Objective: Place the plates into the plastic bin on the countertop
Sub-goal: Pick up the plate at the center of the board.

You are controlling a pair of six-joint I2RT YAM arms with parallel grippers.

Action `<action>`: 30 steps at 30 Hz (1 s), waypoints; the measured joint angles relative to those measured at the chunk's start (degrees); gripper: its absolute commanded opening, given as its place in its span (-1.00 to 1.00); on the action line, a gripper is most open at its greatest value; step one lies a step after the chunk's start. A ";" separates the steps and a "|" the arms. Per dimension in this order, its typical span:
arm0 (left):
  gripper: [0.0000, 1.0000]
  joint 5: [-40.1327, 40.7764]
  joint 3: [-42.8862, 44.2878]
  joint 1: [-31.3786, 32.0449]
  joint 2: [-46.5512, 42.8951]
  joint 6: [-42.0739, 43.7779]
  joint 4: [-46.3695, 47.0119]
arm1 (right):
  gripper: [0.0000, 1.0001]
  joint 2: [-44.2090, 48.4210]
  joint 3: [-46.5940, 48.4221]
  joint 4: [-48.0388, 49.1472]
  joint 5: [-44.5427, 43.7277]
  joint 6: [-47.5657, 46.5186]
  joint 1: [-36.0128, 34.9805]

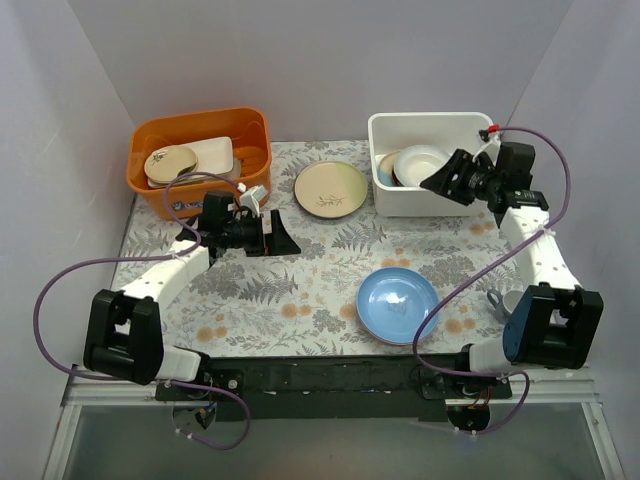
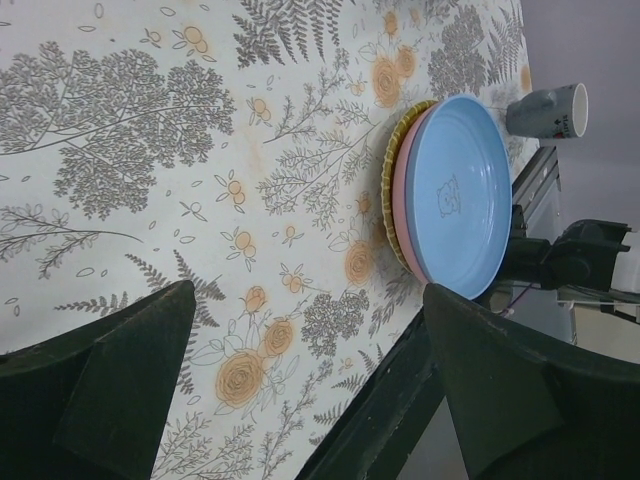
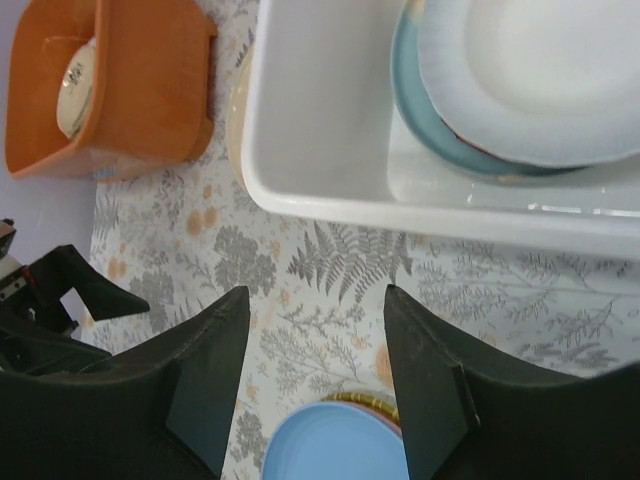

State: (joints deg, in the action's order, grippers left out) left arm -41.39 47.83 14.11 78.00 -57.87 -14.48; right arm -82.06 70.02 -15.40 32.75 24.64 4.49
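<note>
White plastic bin point(image 1: 430, 203) holds plates point(image 1: 420, 161); blue plate point(image 1: 398, 305) lies on countertop point(image 1: 300, 290).

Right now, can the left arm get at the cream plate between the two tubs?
Probably yes. The left gripper is open and empty, the cream plate lies flat just beyond it, and nothing stands between them.

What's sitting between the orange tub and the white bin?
A cream plate with a leaf sprig, flat on the countertop, seen in the top view.
</note>
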 measured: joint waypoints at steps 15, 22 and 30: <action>0.88 1.57 3.89 7.45 3.13 -2.19 0.00 | 0.17 14.10 -17.59 -7.50 -5.35 -5.81 0.00; 0.79 2.21 8.11 12.11 8.24 -2.95 -0.07 | 0.16 18.86 -24.48 -11.04 -8.90 -7.50 0.00; 0.57 5.20 9.86 20.48 14.21 -4.85 -0.15 | 0.15 20.22 -27.43 -12.83 -10.32 -8.22 0.00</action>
State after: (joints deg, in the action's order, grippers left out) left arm -36.18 57.69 34.59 92.20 -62.72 -14.63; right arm -61.84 42.59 -28.23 22.44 16.43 4.49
